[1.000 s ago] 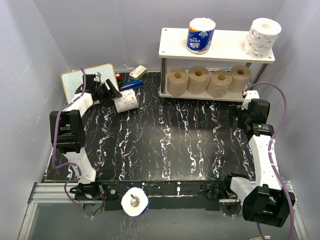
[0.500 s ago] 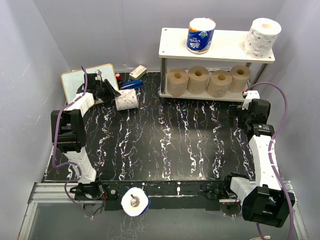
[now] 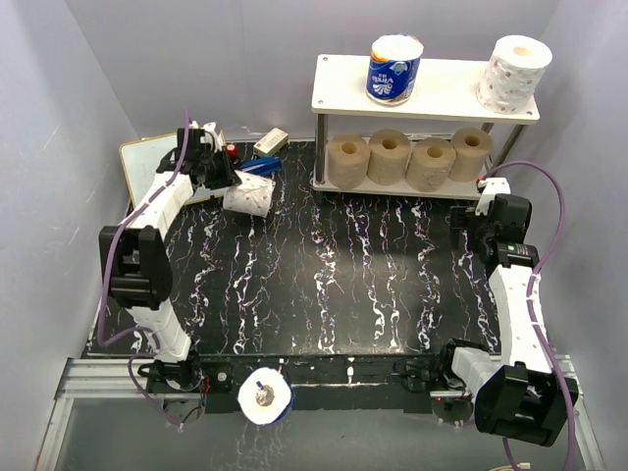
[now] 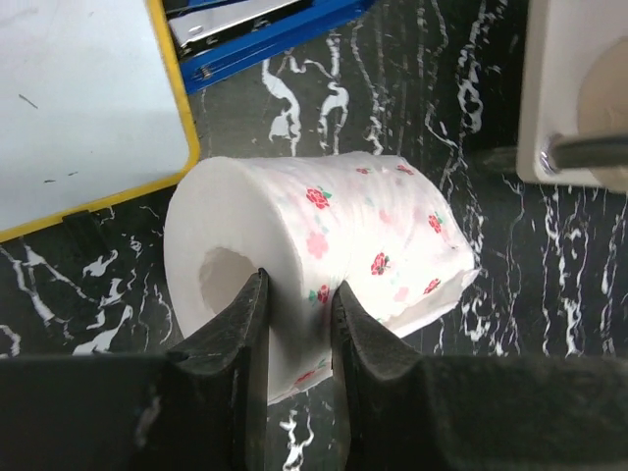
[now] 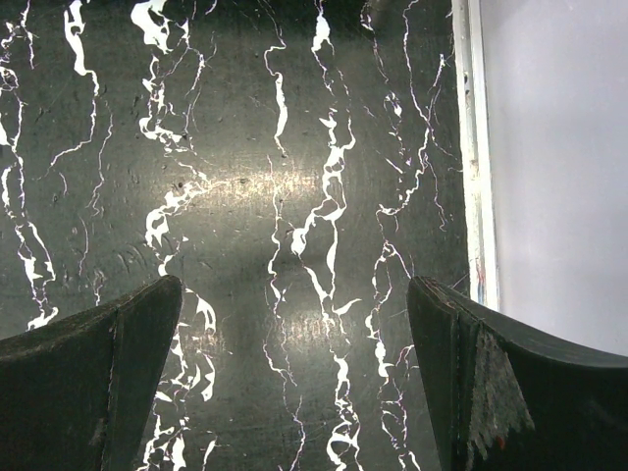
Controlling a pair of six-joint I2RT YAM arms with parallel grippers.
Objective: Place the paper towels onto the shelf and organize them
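My left hand [image 4: 297,287] hid part of the end of the flowered roll [image 4: 383,245]. The whiteboard [image 4: 78,98] ran past my wrist view's left edge.

the tabletop [image 3: 343,285] is showing black marble with white veins streaking across it. the shelf [image 3: 442,96] is showing pale cream boards and shiny silver legs. four tan-brown rolls [image 3: 390,157] are looking plain and unpatterned, while a blue-wrapped roll [image 3: 394,69] is showing white lettering, and a white roll [image 3: 515,74] is carrying faint pink specks. the flowered roll [image 4: 363,245] is wearing red and pink blossoms on white. the whiteboard [image 4: 78,108] is showing a yellow frame, the stapler [image 4: 275,25] bright blue. the left gripper [image 4: 297,294] is showing black fingers [image 4: 231,334].
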